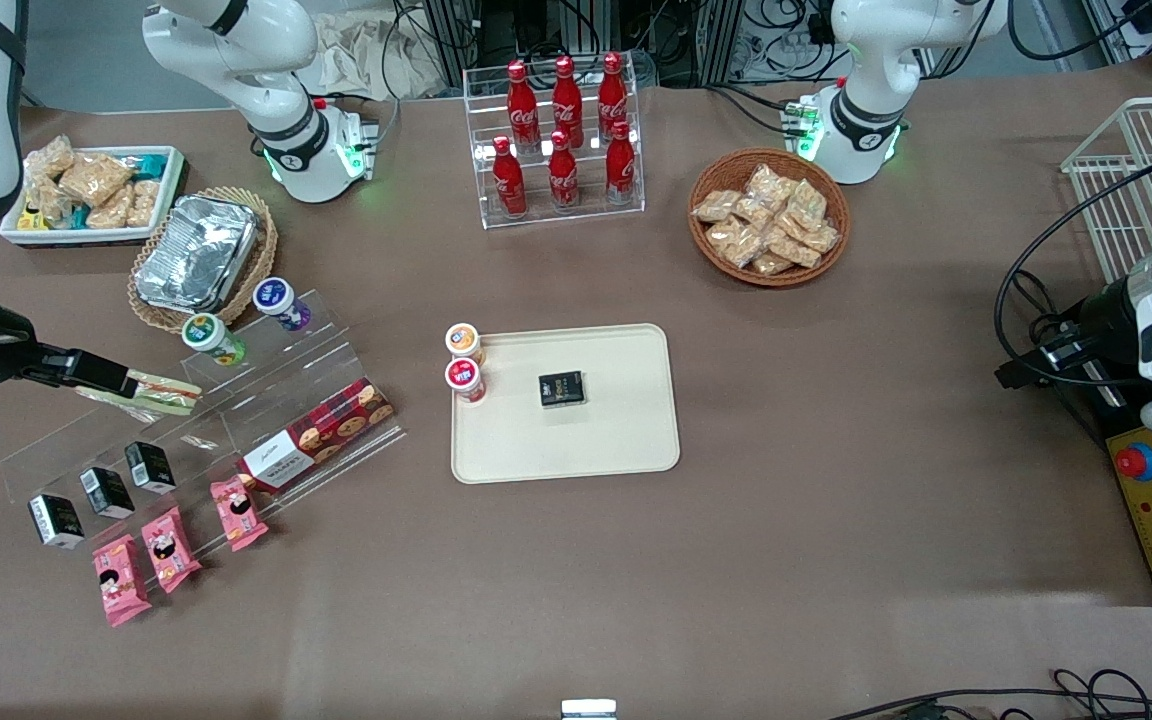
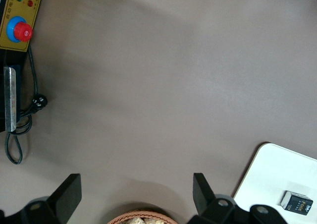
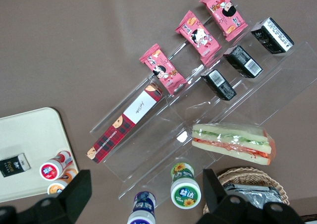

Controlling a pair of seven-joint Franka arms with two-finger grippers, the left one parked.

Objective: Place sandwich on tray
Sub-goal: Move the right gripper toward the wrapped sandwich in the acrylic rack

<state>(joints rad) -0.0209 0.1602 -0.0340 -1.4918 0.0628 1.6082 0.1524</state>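
The sandwich (image 1: 151,393) lay on the upper step of a clear acrylic stand (image 1: 266,400) toward the working arm's end of the bench (image 1: 836,520). Around it sat two round tubs (image 1: 214,338), black cartons (image 1: 106,490) and a red biscuit box (image 1: 321,432). Its long axis ran from 10 to 4 o'clock in the front view. The gripper (image 1: 96,375) was at the sandwich's 10 o'clock end; the fingers were open. The tray (image 1: 616,440) lay well apart, carrying a black box (image 1: 562,388) and two tubs (image 1: 464,360) at its edge, the rest bare.
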